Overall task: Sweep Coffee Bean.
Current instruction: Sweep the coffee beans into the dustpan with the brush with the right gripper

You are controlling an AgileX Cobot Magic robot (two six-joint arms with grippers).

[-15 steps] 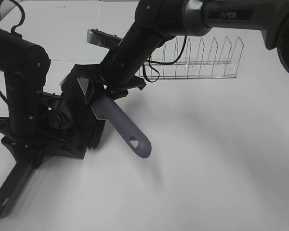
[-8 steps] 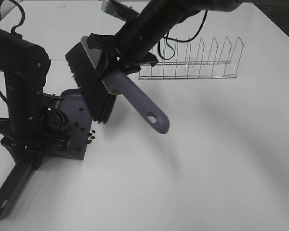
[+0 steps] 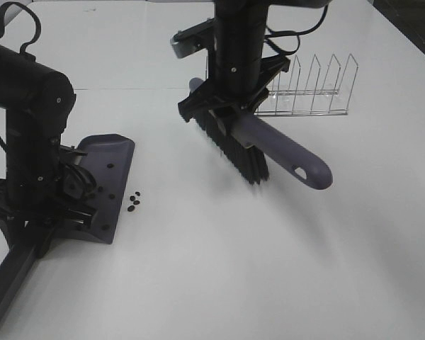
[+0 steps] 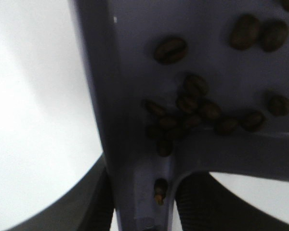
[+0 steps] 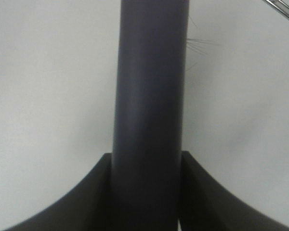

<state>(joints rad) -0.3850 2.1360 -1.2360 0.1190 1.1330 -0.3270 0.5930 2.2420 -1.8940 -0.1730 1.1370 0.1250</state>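
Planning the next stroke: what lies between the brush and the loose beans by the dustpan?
Only bare table, seen in the exterior high view, between brush and coffee beans.

The dustpan (image 3: 108,157) is grey plastic, smooth and dull, not shiny. The brush (image 3: 287,151) has a smooth plastic handle with a soft shine. Its bristles (image 3: 232,150) are black, thin and look stiff. The coffee beans (image 4: 171,49) are dark brown, with a little gloss and a crease down the middle. The table (image 3: 255,269) is white, flat and matt. The rack (image 3: 312,92) looks like thin shiny wire.
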